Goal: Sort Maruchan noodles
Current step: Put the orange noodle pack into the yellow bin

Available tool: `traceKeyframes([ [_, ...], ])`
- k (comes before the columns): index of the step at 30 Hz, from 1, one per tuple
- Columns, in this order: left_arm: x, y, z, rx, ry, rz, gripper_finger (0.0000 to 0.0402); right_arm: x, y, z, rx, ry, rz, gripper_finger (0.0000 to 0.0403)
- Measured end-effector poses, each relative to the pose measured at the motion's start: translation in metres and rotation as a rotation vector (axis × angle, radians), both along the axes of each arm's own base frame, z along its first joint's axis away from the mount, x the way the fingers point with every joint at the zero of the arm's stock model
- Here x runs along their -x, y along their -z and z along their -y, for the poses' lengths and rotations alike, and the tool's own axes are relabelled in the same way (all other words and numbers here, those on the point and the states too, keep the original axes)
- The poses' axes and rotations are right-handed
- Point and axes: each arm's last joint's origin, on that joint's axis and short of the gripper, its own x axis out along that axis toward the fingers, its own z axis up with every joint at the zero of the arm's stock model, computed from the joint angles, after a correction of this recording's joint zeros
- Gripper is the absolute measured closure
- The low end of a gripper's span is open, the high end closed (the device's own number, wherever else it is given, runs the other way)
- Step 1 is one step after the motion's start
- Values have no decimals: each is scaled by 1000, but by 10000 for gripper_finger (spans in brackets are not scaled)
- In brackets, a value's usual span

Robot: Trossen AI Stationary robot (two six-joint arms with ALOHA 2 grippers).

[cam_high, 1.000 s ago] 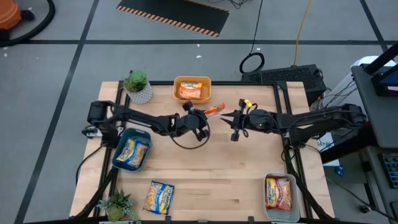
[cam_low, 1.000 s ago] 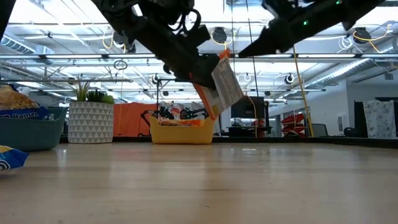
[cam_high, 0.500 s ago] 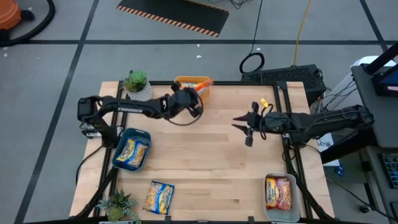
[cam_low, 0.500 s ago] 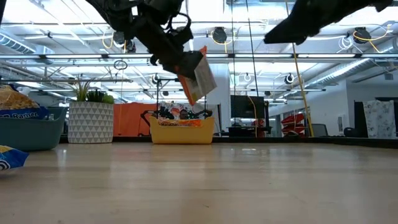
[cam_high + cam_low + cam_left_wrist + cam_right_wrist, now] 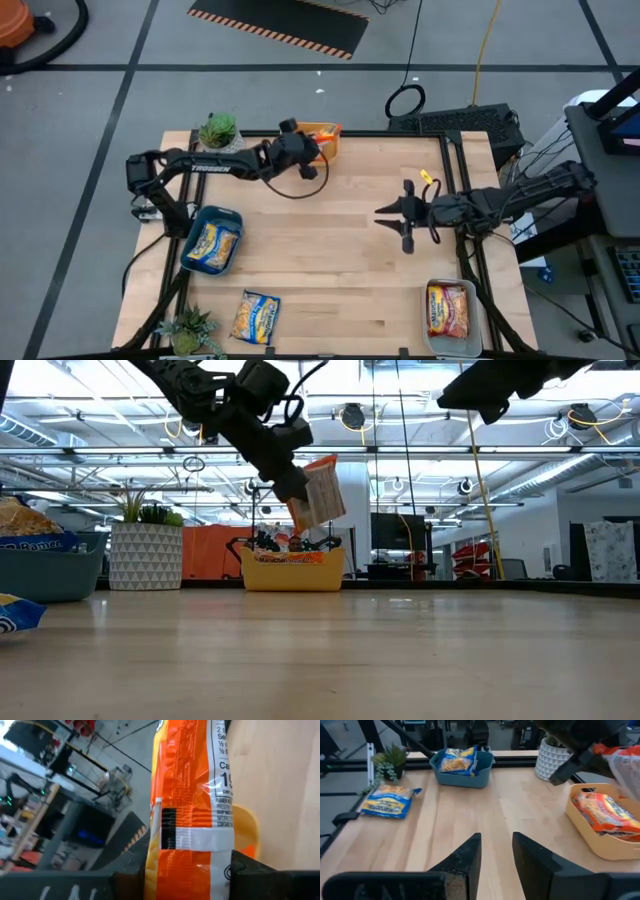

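L gripper [image 5: 312,143]: mine, up in the air at the far edge of the table, right at the yellow bin [image 5: 330,131]. Fingers clamped on an orange packet [image 5: 318,491].
Orange packet: hangs tilted from my L fingers, above the yellow bin in low view; printed back faces the wrist cam, wrapper pinched between both pads [image 5: 129,880].
Yellow bin: far centre of table, already has orange packets inside [image 5: 609,812].
R gripper [image 5: 404,215]: mine too, hovering over bare wood mid-right, well apart from the L one. Fingers spread w/ a gap, nothing between them [image 5: 467,855].
Blue bin [image 5: 211,240]: left side of table, holds a blue/yellow packet [image 5: 209,243].
Loose packet [image 5: 256,317]: blue/yellow, flat on the wood near the front edge, near blue bin but not in it.
Clear bin [image 5: 450,313]: front-right corner, two packets lying in it, one yellow/red and one red.
Plants: white patterned pot [image 5: 221,139] at far left just beside my L arm; second plant [image 5: 188,329] at front-left corner.
Table [image 5: 360,280]: light wood.
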Motion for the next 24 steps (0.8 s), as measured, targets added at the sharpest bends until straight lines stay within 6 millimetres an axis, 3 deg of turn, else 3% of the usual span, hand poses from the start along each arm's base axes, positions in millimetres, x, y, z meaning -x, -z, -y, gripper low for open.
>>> traceKeyframes([
  [12,16,11,-18,-58,-93,-239,273,1,-1,-6,-25,-23,12,298],
  [24,18,14,-28,-87,-58,-293,273,1,-1,-5,61,-18,9,298],
])
